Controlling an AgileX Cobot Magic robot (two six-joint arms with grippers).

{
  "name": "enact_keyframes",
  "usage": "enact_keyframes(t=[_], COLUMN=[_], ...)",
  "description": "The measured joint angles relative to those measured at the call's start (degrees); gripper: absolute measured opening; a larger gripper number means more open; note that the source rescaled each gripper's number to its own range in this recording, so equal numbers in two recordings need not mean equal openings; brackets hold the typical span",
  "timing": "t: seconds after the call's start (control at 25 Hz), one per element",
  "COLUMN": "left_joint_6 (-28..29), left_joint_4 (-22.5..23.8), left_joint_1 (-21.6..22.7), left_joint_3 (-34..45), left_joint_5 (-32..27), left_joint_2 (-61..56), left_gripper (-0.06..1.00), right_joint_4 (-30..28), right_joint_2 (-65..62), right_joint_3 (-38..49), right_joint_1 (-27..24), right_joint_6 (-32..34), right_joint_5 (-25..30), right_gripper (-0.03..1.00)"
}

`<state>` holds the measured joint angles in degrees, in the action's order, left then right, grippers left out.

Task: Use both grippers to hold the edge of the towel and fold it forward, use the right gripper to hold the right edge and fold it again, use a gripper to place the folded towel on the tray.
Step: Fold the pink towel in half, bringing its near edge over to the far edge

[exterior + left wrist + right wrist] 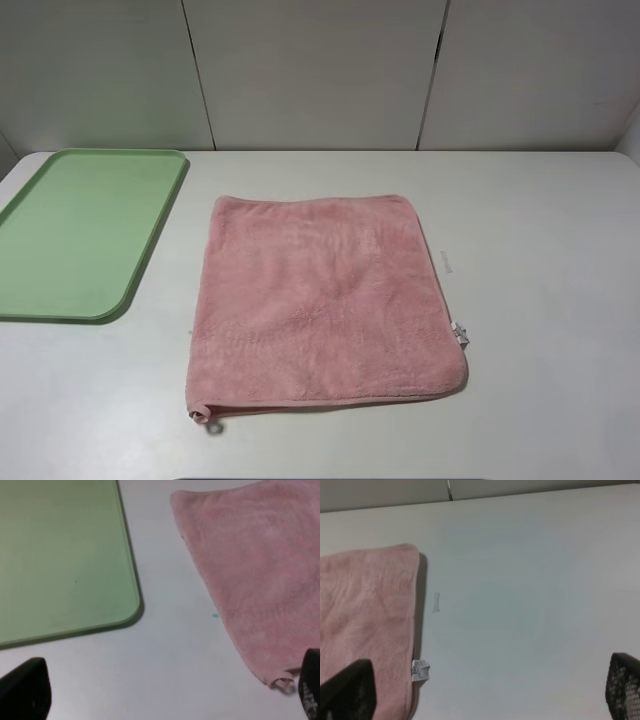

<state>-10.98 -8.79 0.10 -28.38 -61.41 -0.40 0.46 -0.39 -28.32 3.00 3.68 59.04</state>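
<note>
**1. Tray** [80, 230]. Pale green with a low rim, at upper to middle left of the overhead frame. Nothing lies in it. It sits near the towel, with a strip of bare table [560, 300] between them.

**2. Left gripper** [172, 680]. Seen in its own wrist view only. Its two black fingers stand far apart, with only tabletop between them, and it holds nothing. One finger is just beside the towel's corner loop [280, 681].

**3. Towel** [320, 300]. Pink and fluffy, spread flat and unfolded at the centre of the overhead frame.
- Edge of the towel: the near hem [330, 402] runs along lower centre.
- Loop: at the lower-left corner.
- White tag [461, 335]: sticks out from the right hem.

**4. Right gripper** [487, 680]. Seen in its own wrist view only. The jaws are spread wide and empty. One finger shows in front of the towel's right margin, close to the tag [421, 670], and the other is over bare table.

**Handling note (judgement).** The step in hand appears to be the approach for the first fold, and no grasp has been made.
- Each claw should come down on the near hem close to its own corner, so the span between them stays taut.
- Pinch the stitched hem rather than the pile, so that a single layer is caught.
- Lift both sides evenly and carry the hem to the far edge.
- Uneven lift would skew the fold.
- The loop and the tag are best kept out of the pinch.
</note>
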Motion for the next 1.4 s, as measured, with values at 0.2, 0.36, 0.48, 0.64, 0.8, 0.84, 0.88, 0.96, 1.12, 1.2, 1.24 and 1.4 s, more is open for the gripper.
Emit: enact_keyframes(t=[0.2, 0.36, 0.48, 0.64, 0.8, 0.84, 0.88, 0.96, 1.12, 1.2, 1.24, 1.4], left_joint_6=[0.0, 0.0, 0.0, 0.0, 0.0, 0.0, 0.0, 0.0, 0.0, 0.0, 0.0, 0.0], left_joint_4=[0.0, 0.0, 0.0, 0.0, 0.0, 0.0, 0.0, 0.0, 0.0, 0.0, 0.0, 0.0], left_joint_1=[0.0, 0.0, 0.0, 0.0, 0.0, 0.0, 0.0, 0.0, 0.0, 0.0, 0.0, 0.0], left_joint_3=[0.0, 0.0, 0.0, 0.0, 0.0, 0.0, 0.0, 0.0, 0.0, 0.0, 0.0, 0.0], left_joint_5=[0.0, 0.0, 0.0, 0.0, 0.0, 0.0, 0.0, 0.0, 0.0, 0.0, 0.0, 0.0], left_joint_2=[0.0, 0.0, 0.0, 0.0, 0.0, 0.0, 0.0, 0.0, 0.0, 0.0, 0.0, 0.0], left_gripper=[1.00, 1.00, 1.00, 1.00, 1.00, 1.00, 1.00, 1.00, 1.00, 1.00, 1.00, 1.00], right_joint_4=[0.0, 0.0, 0.0, 0.0, 0.0, 0.0, 0.0, 0.0, 0.0, 0.0, 0.0, 0.1], right_joint_2=[0.0, 0.0, 0.0, 0.0, 0.0, 0.0, 0.0, 0.0, 0.0, 0.0, 0.0, 0.0], right_joint_3=[0.0, 0.0, 0.0, 0.0, 0.0, 0.0, 0.0, 0.0, 0.0, 0.0, 0.0, 0.0], right_joint_1=[0.0, 0.0, 0.0, 0.0, 0.0, 0.0, 0.0, 0.0, 0.0, 0.0, 0.0, 0.0], right_joint_6=[0.0, 0.0, 0.0, 0.0, 0.0, 0.0, 0.0, 0.0, 0.0, 0.0, 0.0, 0.0], right_joint_5=[0.0, 0.0, 0.0, 0.0, 0.0, 0.0, 0.0, 0.0, 0.0, 0.0, 0.0, 0.0], right_gripper=[1.00, 1.00, 1.00, 1.00, 1.00, 1.00, 1.00, 1.00, 1.00, 1.00, 1.00, 1.00])
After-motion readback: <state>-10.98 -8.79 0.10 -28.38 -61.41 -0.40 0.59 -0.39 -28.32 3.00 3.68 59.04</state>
